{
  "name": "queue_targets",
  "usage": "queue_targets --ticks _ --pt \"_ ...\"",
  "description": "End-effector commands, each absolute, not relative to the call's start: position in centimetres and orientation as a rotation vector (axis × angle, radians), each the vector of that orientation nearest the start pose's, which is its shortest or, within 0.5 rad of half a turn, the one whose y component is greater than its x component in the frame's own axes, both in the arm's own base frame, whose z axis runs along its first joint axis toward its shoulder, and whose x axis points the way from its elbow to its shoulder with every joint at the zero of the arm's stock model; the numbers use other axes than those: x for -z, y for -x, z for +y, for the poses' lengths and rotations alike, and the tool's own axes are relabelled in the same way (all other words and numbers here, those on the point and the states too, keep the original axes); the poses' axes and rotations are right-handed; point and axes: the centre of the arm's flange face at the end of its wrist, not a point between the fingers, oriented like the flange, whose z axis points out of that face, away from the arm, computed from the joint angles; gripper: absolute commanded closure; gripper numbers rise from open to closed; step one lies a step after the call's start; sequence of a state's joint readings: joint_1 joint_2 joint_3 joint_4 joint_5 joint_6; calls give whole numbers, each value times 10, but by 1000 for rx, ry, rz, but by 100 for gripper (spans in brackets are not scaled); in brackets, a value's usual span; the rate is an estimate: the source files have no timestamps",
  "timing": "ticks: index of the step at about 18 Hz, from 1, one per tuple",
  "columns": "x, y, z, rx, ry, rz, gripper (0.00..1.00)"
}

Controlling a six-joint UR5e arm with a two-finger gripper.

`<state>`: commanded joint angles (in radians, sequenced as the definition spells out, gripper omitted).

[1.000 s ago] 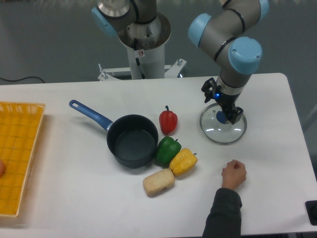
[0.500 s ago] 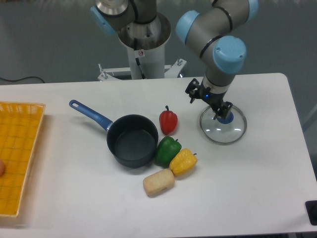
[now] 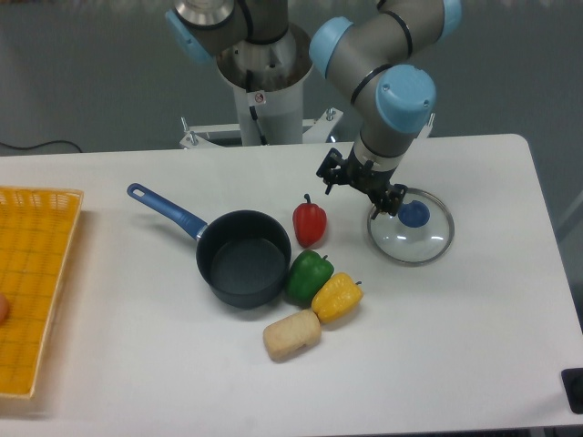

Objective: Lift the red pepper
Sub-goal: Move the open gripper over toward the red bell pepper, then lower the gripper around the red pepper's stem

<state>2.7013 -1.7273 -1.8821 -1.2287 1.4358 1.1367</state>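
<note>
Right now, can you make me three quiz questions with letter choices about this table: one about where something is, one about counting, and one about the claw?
1. What touches the green pepper?
A. the yellow pepper
B. the lid
C. the basket

2. How many peppers are there?
A. one
B. two
C. three

3. What is the claw holding?
A. the red pepper
B. nothing
C. the pan

Answers: 1 A, the yellow pepper leans against it. 2 C, there is one red, one green, one yellow. 3 B, the claw hangs open between the red pepper and the lid, gripping nothing.
</note>
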Motion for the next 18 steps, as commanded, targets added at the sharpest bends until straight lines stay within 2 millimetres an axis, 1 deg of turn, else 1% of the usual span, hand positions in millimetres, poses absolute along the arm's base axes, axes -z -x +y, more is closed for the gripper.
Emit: queue_targets --ticks 3,6,10,17,18 --pt "-282 381 342 295 3068 -6 0" --pt "-280 373 338 304 3071 -14 0" --pt "-274 360 351 319 3085 -81 0" --pt "-273 359 353 314 3085 -111 0" --pt "-269 361 354 316 3086 -111 0"
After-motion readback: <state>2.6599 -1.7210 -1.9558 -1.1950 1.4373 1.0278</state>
